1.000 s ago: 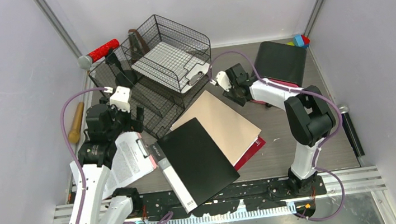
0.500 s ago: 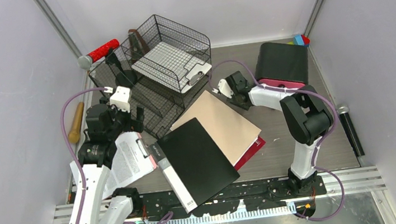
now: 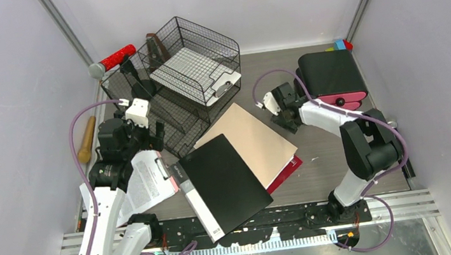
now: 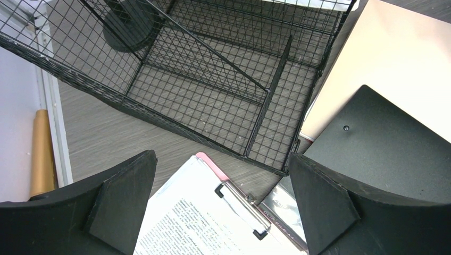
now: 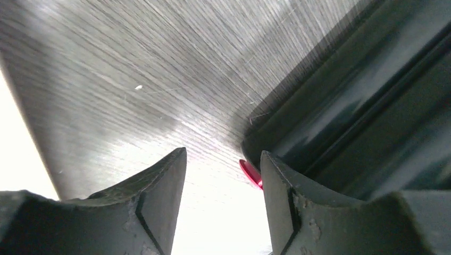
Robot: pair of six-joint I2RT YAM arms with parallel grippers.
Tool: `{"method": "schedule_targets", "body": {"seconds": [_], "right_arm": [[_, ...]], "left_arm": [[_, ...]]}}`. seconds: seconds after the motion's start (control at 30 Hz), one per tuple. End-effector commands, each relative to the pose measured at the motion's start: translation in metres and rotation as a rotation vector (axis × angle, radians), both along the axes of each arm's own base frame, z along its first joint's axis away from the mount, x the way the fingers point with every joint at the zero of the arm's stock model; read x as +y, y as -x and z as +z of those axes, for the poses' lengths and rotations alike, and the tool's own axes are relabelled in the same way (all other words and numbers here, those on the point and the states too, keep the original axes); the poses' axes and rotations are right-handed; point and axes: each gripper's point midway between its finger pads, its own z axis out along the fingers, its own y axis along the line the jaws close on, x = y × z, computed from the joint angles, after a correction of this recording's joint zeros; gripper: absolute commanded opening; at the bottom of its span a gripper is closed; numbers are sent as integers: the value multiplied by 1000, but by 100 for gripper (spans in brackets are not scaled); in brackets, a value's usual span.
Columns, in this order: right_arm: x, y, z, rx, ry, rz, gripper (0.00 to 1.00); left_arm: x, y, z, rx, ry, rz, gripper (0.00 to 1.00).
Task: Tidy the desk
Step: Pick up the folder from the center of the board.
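Observation:
The desk [image 3: 322, 155] is a grey wood-grain top. My left gripper [image 3: 149, 136] hangs open above the top end of a clipboard [image 4: 223, 212], its jaws wide apart with nothing between them [image 4: 220, 159]. My right gripper [image 3: 284, 98] is low over the desk [image 5: 133, 79], just left of the black drawer unit [image 3: 329, 74]. Its jaws stand partly apart and hold nothing [image 5: 223, 151]. The right finger is beside the unit's dark side [image 5: 361, 106], and I cannot tell whether it touches. A sliver of the pink front [image 5: 250, 172] shows there.
A black wire-mesh rack [image 3: 185, 74] fills the back left. A black folder [image 3: 222, 179], a tan folder [image 3: 256, 137] and a red one [image 3: 287, 173] overlap mid-desk. A red microphone [image 3: 114, 58], a wooden handle [image 3: 86, 140] and coloured blocks [image 3: 341, 43] lie along the walls.
The drawer unit has shifted right and turned, so its pink front with a knob now shows. My right gripper has moved right and nearer, and its jaws have widened. The left arm is still.

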Motion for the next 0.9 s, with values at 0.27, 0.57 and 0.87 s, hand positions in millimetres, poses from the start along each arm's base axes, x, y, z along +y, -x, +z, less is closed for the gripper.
{"method": "schedule_targets", "body": {"seconds": [0.27,0.57,0.87], "right_arm": [[68,6,77,21,-445,-49,70],[117,27,64,269,-658,-45,78],[129,16,37,376,-658,-48,81]], "left_arm": [[-2,-3,12,-56,3,-22,99],[-3,-2,12,-57,2,-24,99],[-3,-2,12,-55,4,-26,99]]}}
